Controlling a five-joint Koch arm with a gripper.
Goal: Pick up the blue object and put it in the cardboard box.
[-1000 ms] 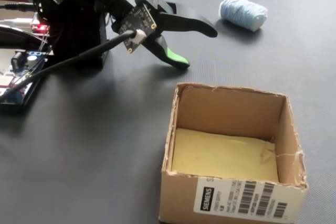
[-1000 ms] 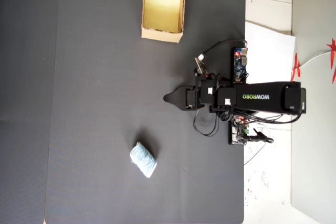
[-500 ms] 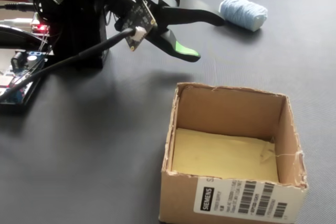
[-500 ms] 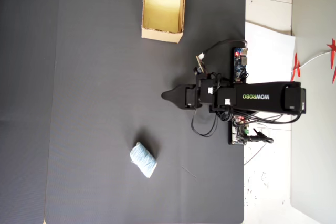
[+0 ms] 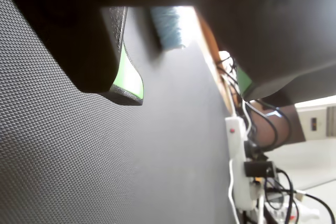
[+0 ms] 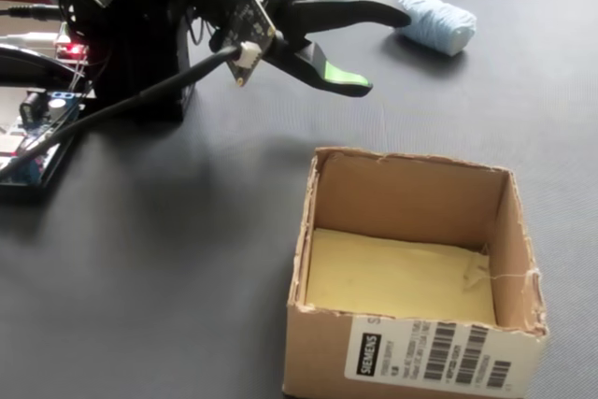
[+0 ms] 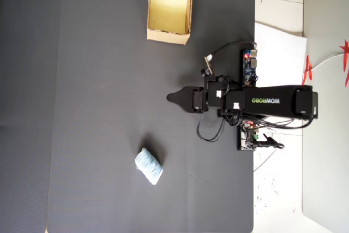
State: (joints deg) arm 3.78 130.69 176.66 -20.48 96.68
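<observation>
Overhead view: dark grey mat [image 7: 98,80] covers nearly all of the table; pale floor or sheet runs along its right edge, where a circuit board [image 7: 249,65] and loose wires sit. Landmark is the cardboard box [image 7: 154,32], at the top of the mat, empty, yellowish inside.

Blue object [image 7: 148,166] lies on the mat well below the box, nearer the bottom edge. Gripper [image 7: 170,97] sits between the two in height and right of both, pointing left, well apart from the bundle and from the box.

Fixed view: box [image 6: 327,343] in the foreground with a barcode label; gripper [image 6: 385,49] held above the mat behind it, jaws parted, one tip green-padded. Blue object [image 6: 434,19] just beyond the upper tip, no contact visible.

Wrist view: bundle [image 5: 167,24] shows between the spread jaws, far ahead.
</observation>
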